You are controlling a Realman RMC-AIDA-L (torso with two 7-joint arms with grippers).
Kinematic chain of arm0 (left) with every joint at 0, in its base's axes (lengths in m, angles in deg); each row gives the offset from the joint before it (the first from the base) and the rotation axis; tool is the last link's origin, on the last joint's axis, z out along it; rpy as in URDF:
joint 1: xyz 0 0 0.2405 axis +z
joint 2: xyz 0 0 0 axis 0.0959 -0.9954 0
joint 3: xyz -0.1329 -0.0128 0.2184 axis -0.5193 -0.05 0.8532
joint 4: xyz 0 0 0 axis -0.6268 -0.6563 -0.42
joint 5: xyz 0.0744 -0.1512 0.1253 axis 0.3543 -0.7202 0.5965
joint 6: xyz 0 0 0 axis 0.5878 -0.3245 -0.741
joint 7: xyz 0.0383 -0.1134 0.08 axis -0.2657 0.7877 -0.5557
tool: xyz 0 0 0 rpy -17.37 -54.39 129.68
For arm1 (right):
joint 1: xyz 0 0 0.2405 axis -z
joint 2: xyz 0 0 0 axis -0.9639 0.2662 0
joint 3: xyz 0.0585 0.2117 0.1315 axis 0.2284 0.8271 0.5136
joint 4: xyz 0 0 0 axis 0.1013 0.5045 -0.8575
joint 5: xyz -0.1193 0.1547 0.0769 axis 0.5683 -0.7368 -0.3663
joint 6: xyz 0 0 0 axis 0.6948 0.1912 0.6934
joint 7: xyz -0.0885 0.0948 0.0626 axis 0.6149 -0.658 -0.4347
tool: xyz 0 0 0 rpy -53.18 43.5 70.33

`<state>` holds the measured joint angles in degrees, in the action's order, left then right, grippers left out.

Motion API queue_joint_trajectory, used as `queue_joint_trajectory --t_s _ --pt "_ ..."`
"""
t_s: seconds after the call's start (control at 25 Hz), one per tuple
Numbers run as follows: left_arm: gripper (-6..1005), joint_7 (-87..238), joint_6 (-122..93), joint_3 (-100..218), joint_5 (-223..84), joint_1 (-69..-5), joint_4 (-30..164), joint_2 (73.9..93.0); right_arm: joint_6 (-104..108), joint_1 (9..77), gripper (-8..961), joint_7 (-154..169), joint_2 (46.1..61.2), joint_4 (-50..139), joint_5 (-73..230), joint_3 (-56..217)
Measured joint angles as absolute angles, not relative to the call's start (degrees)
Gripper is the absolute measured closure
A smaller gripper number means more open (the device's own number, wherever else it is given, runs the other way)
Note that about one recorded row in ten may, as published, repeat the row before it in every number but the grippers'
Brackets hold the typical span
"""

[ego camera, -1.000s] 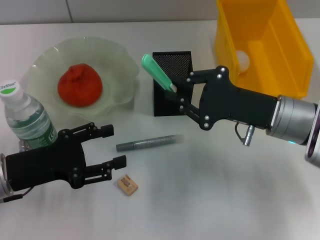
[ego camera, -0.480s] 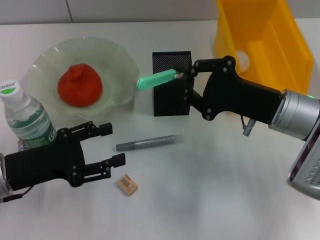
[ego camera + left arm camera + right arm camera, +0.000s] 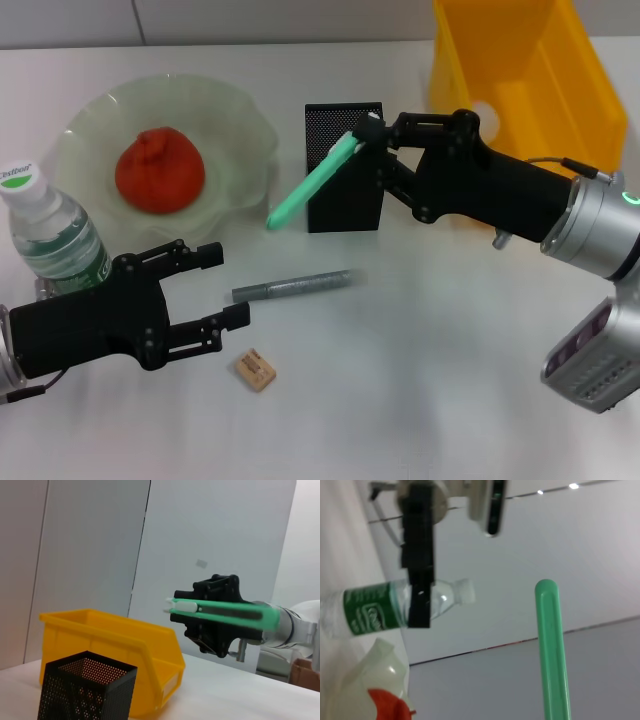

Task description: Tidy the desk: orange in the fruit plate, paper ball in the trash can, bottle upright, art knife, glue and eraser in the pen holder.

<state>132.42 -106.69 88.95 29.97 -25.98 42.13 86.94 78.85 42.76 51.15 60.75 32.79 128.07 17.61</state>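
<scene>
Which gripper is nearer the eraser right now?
Left. The left gripper hangs open just beside the eraser, its lower finger almost over it. The right gripper is far off above the pen holder, holding the green knife.

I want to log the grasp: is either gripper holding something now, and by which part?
The right gripper holds the green art knife by one end, above the pen holder. The left gripper, jaws open near the bottle, holds nothing.
</scene>
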Motion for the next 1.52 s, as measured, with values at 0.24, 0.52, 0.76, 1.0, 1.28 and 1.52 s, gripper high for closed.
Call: queue_joint_trajectory --t_s 0.24,0.52,0.76,1.0,1.28,1.52 --pt "218 131.2 -105.8 88.9 30.0 -26.0 42.8 86.94 79.2 43.4 776 69.4 60.7 32.2 127.6 18.8" --pt "219 128.8 -104.4 88.7 30.0 -26.0 44.2 86.95 80.3 44.1 776 83.8 60.79 32.5 124.0 18.9" --pt "219 128.6 -104.4 88.3 29.7 -26.0 44.2 86.94 82.5 44.5 775 92.2 60.83 32.0 123.7 18.9" --pt "219 128.6 -104.4 88.2 29.5 -26.0 44.1 86.94 82.4 44.9 775 96.5 60.82 30.6 123.5 20.6" --pt "219 128.6 -104.4 88.2 29.5 -26.0 44.1 86.94 82.1 45.2 776 101.2 60.79 30.5 123.4 23.6" --pt "219 128.6 -104.4 88.3 29.5 -25.9 44.2 86.94 79.7 45.8 776 105.4 60.78 30.5 123.4 25.4"
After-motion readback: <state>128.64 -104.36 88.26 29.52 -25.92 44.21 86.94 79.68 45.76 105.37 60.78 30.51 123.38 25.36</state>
